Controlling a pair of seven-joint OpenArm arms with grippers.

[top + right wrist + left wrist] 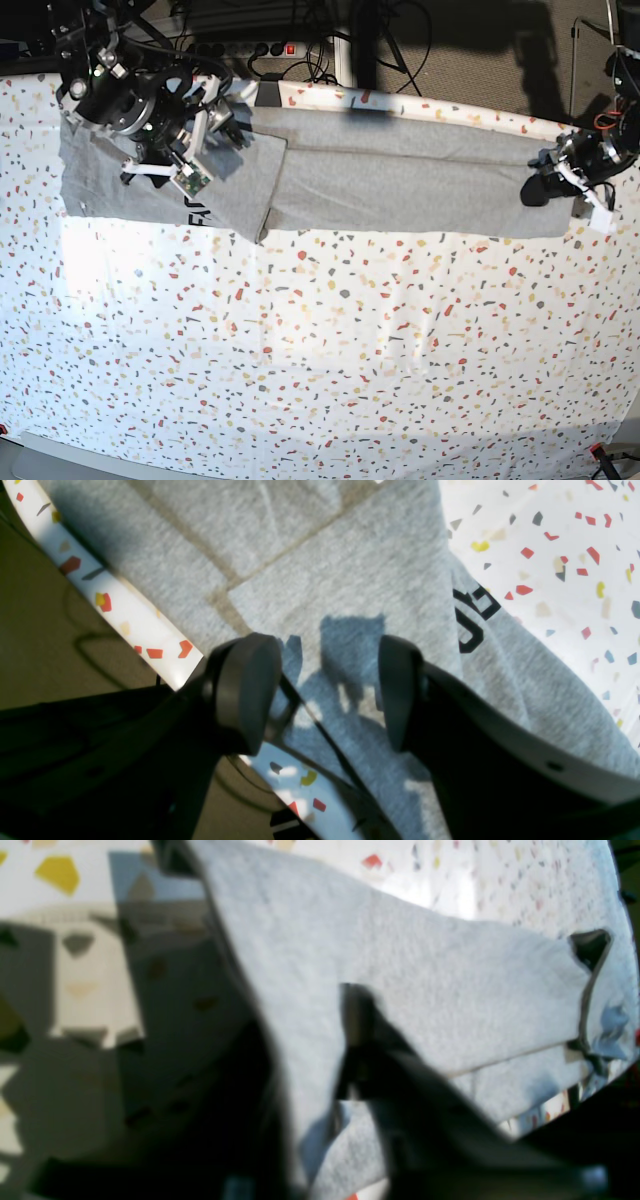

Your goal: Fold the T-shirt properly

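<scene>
The left gripper (pixel 540 186), at the right end of the table, is closed on the T-shirt (pixel 400 180); in its wrist view a dark finger (pixel 357 1040) pinches the grey edge, which lifts off the speckled cloth (pixel 320 350). The right gripper (pixel 325 690), at the far left, hangs over the shirt with its two pads apart, nothing between them. The shirt lies as a long grey band along the far side of the table, its left part folded over, with black lettering (pixel 472 617) showing at the near edge of that fold.
</scene>
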